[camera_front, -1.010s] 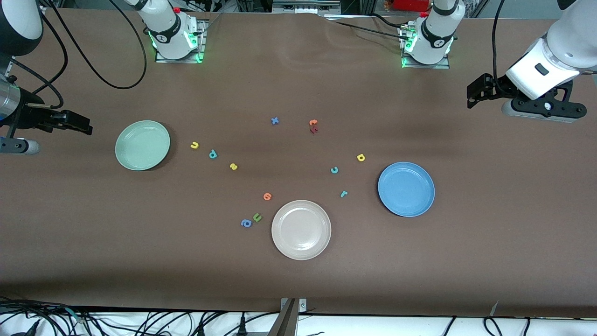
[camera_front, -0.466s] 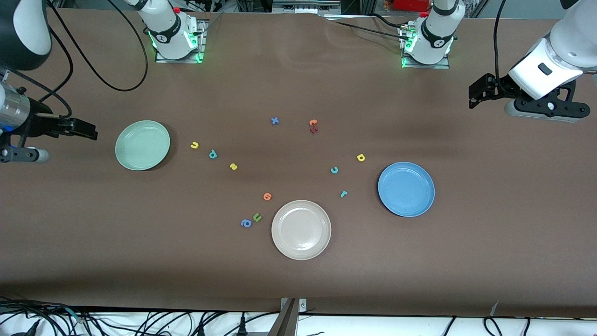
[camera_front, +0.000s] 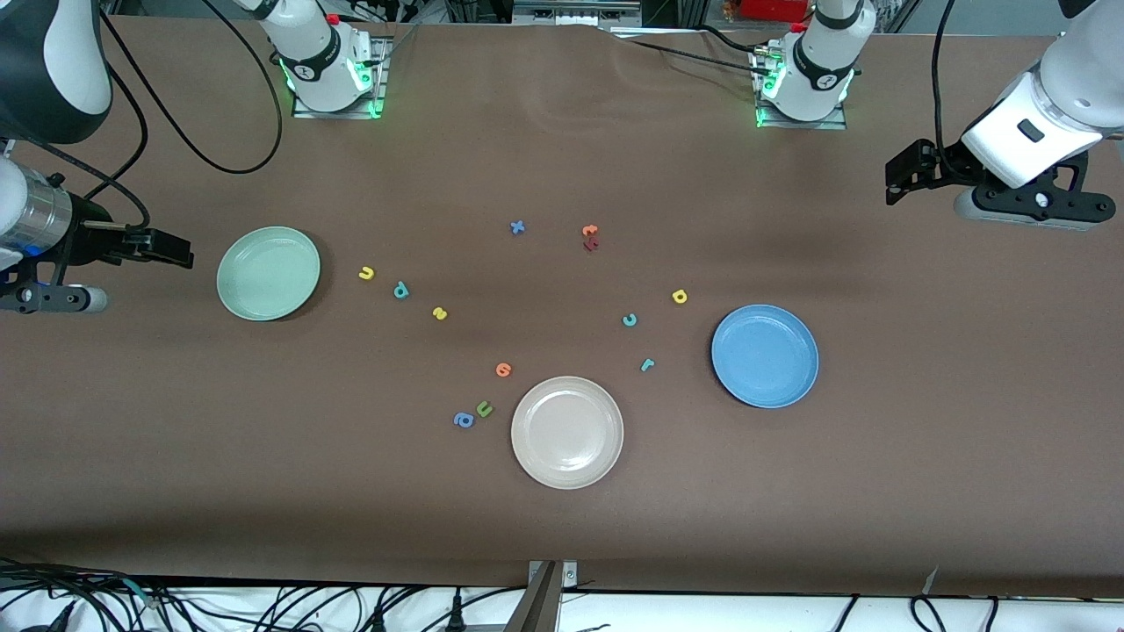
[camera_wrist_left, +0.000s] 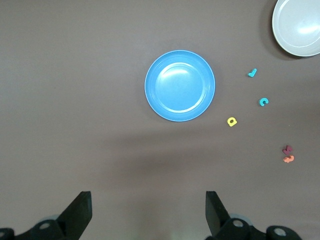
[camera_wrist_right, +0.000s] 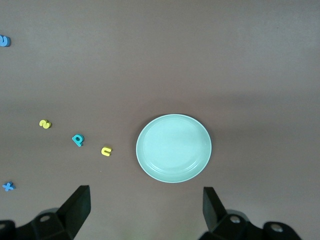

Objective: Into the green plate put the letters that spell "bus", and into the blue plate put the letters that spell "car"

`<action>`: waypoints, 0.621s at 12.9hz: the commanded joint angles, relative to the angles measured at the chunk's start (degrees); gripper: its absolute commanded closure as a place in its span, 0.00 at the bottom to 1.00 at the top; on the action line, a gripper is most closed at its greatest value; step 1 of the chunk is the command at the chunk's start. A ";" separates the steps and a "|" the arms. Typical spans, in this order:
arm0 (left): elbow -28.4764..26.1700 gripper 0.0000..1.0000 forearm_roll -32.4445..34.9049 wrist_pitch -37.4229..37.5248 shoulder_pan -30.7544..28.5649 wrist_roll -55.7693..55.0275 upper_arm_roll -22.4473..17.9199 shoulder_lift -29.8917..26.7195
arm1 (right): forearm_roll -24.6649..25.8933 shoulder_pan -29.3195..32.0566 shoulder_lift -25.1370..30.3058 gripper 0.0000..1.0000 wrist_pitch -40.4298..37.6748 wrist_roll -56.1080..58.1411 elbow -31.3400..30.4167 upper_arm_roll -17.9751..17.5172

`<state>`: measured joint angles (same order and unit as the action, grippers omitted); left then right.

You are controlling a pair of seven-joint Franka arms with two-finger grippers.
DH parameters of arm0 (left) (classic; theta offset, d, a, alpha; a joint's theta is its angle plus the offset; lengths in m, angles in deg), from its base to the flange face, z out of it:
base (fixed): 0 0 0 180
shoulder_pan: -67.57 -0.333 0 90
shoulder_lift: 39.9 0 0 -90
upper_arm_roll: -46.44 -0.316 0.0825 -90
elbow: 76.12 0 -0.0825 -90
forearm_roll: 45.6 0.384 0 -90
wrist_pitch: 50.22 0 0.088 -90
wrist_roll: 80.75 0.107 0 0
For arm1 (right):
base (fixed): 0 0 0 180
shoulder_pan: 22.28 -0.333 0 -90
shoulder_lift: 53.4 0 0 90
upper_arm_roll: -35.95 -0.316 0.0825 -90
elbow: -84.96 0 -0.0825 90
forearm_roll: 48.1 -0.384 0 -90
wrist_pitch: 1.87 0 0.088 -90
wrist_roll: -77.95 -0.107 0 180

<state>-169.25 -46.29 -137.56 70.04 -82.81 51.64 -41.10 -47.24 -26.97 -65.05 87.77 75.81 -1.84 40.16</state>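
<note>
High front camera faces both arms; wrist cameras look straight down, sharing its plates.

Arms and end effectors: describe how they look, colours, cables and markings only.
Both arms are white Frankas with dark joint bands, on bases glowing green with a small red part on top. Black cables loop over the table to each. The right end effector and the left end effector are black, each with two flat black fingers. The left arm's white wrist shell carries a small dark rectangular mark.

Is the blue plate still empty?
Empty. The blue plate holds nothing; the teal c, r and yellow a lie beside it.
</note>
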 commanded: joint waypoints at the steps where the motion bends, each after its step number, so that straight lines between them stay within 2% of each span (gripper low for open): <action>1: 1.19 0.00 -0.89 1.21 -0.45 0.05 0.16 0.15 | 0.46 -0.14 0.57 0.01 0.01 -0.32 0.14 -0.26; 8: 1.19 0.00 -0.98 1.21 -0.44 -0.13 0.16 0.24 | 0.46 -0.05 0.66 0.01 -0.69 0.64 0.14 -0.08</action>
<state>-169.25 -46.29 -137.56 69.93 -82.81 51.65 -41.10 -47.24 -26.97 -65.03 87.72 75.86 -1.83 40.06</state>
